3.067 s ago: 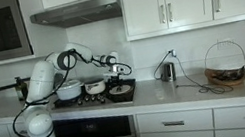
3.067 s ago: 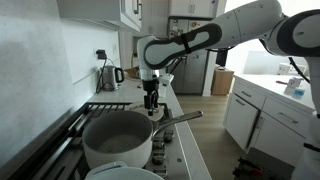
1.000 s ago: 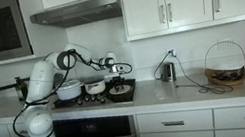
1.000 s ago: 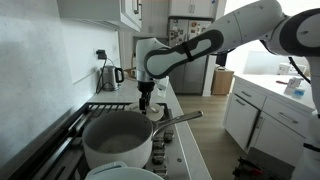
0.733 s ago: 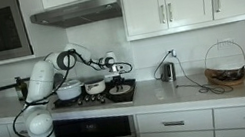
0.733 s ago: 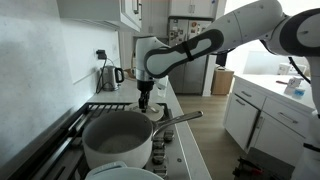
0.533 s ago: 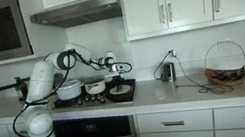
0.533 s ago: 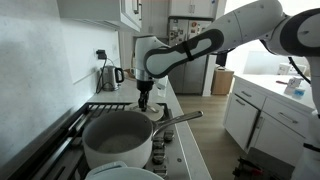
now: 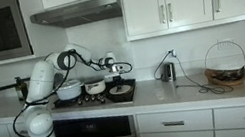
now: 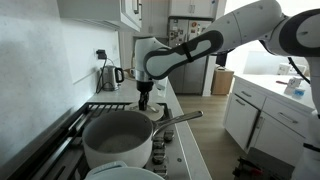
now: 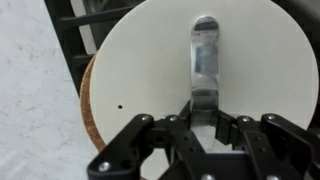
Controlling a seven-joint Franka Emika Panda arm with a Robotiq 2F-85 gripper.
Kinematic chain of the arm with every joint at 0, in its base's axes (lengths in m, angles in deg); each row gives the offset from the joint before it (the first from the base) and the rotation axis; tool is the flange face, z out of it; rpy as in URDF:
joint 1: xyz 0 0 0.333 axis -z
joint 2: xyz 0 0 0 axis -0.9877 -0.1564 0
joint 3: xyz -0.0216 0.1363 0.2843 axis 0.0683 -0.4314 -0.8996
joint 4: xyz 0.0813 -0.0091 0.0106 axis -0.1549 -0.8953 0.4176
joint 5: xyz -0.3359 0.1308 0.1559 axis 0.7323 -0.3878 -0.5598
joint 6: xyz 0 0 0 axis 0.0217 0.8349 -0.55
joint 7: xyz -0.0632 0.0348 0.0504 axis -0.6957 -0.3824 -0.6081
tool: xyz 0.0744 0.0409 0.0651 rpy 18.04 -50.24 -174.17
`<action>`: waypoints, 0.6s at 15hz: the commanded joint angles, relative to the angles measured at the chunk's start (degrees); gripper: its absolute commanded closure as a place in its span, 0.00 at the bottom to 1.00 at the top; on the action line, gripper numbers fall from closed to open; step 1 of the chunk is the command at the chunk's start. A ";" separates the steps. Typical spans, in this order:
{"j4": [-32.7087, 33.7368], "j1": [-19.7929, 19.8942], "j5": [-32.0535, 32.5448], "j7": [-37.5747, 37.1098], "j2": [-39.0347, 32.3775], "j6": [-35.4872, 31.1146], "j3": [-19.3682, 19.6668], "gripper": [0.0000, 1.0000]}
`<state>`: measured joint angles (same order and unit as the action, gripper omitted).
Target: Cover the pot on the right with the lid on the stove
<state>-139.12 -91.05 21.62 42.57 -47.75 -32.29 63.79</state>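
In the wrist view a white round lid (image 11: 140, 75) with a metal strap handle (image 11: 204, 60) lies flat on a cork mat (image 11: 88, 110) on the stove grate. My gripper (image 11: 205, 118) points straight down at it, shut on the handle, with a finger pressed on each side. In both exterior views the gripper (image 10: 145, 101) (image 9: 116, 76) hangs low at the stove's far end, over the lid (image 10: 153, 113). A large white pot (image 10: 118, 140) with a long handle stands open on the near burner. Two pots (image 9: 68, 89) (image 9: 95, 86) stand side by side on the stove.
A kettle (image 10: 108, 77) stands by the wall on the counter past the stove. Another white vessel's rim (image 10: 125, 172) shows at the bottom edge. A wire basket (image 9: 225, 64) and a cable lie further along the counter. Cabinets and a hood (image 9: 77, 10) hang overhead.
The jaws have closed onto the lid's handle during the last second. The arm itself has shifted a little sideways over the lid.
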 commanded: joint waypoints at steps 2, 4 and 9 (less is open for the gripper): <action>0.18 -0.53 1.97 -0.29 1.77 0.54 0.66 0.98; 0.26 -0.64 2.69 -0.37 2.04 0.69 0.71 0.98; 0.12 -0.87 4.18 -0.68 3.18 0.40 0.62 0.98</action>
<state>-139.04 -91.17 24.33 42.54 -47.13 -32.29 63.92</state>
